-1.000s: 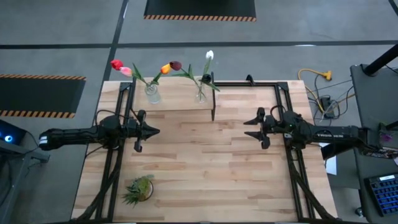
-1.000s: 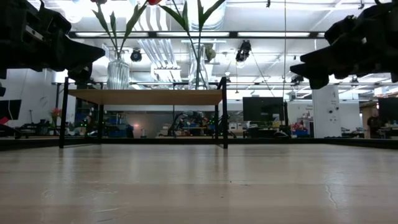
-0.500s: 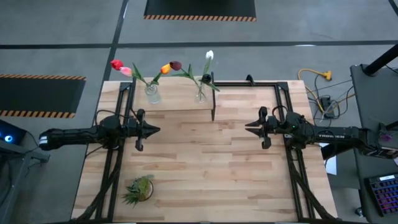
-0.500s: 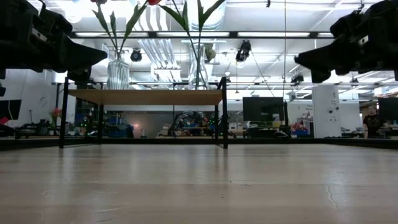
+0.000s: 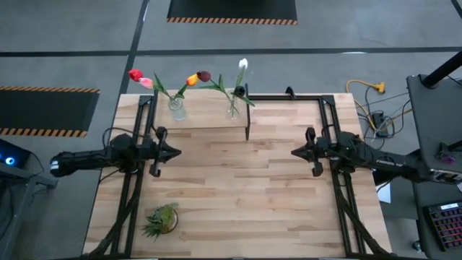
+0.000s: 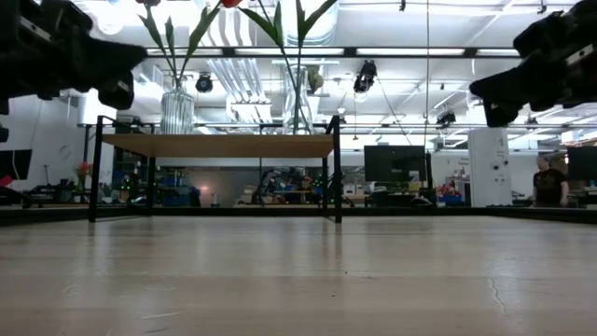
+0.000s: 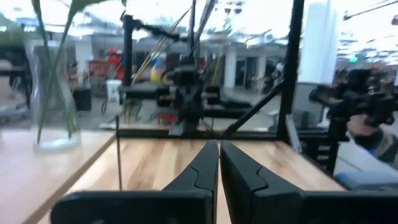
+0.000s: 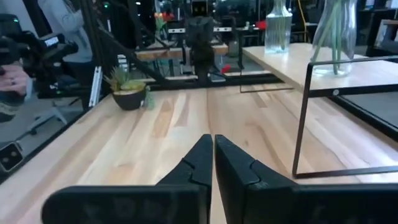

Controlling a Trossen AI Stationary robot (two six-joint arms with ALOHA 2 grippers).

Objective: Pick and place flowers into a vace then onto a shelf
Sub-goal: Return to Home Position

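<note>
High view first: six long green-stemmed tulips (image 5: pixel 192 79) with red, pink, orange, maroon, white and black heads, shared between two clear glass vases (image 5: pixel 176 108); both vases upright and apart from each other on the rectangular pale wood shelf (image 5: pixel 206 118) with thin black metal legs; shelf at the far left part of the planked wooden table (image 5: pixel 238 195). From the low view, shelf board raised on its legs above the tabletop; one ribbed vase toward one end, a smoother one toward the other; green stems and leaves rising past the top edge.

Outward to the arms: left pincer (image 5: pixel 177 152) on the dark left arm, over the table's left side, on the near side of the shelf and apart from it, pointing toward the middle; fingers (image 7: pixel 199 177) pressed together in the left wrist view, clamped on nothing. Right pincer (image 5: pixel 294 152) opposite, over the table's right side, pointing back toward the left one and well apart from it; fingers (image 8: pixel 194 165) likewise together, gripping nothing. Both held up off the tabletop in the low view.

Short spiky green tuft plant (image 5: pixel 161 220) in a dark pot near the table's front left corner, well apart from both arms. Beyond the table, a lit workshop room; a person (image 6: pixel 548 182) standing far off.
</note>
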